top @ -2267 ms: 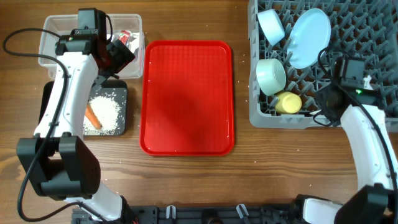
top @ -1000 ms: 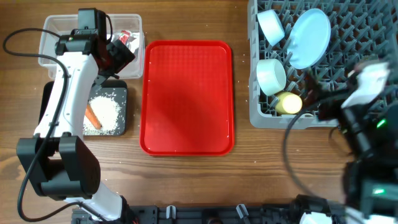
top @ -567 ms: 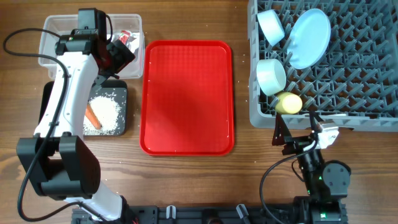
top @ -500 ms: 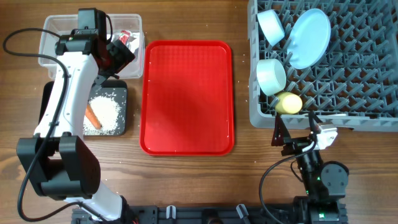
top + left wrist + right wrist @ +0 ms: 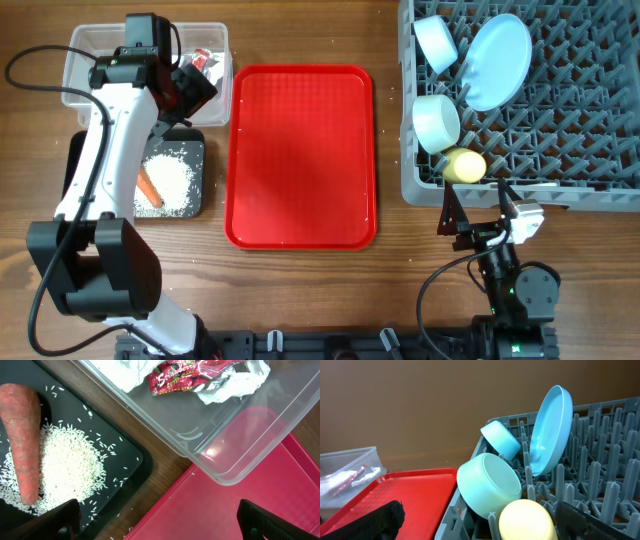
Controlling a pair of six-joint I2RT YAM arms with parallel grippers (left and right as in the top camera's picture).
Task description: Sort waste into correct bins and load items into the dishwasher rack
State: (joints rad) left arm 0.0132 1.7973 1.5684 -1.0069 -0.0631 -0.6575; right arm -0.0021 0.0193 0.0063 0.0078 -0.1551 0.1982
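Note:
My left gripper (image 5: 165, 526) is open and empty, hovering over the corner where the black tray (image 5: 127, 455), the clear tub (image 5: 215, 435) and the red tray meet. An orange carrot (image 5: 22, 440) lies on white rice (image 5: 67, 467) in the black tray. A red-and-white wrapper (image 5: 192, 375) and crumpled tissue (image 5: 235, 382) sit in the tub. In the grey rack (image 5: 570, 110) stand a light-blue plate (image 5: 497, 60), two pale bowls (image 5: 437, 40) (image 5: 436, 120) and a yellow cup (image 5: 463, 165). My right gripper (image 5: 476, 207) is open and empty, low at the rack's front edge, facing the cup (image 5: 526, 520).
A large flat red tray (image 5: 300, 155) lies between the bins and the rack. A few rice grains are scattered on the wooden table by the black tray. The right arm is folded low at the table's front right.
The right arm swung away from above the rack and up a little to the front edge, then stayed still for the last half second. The left arm has not moved.

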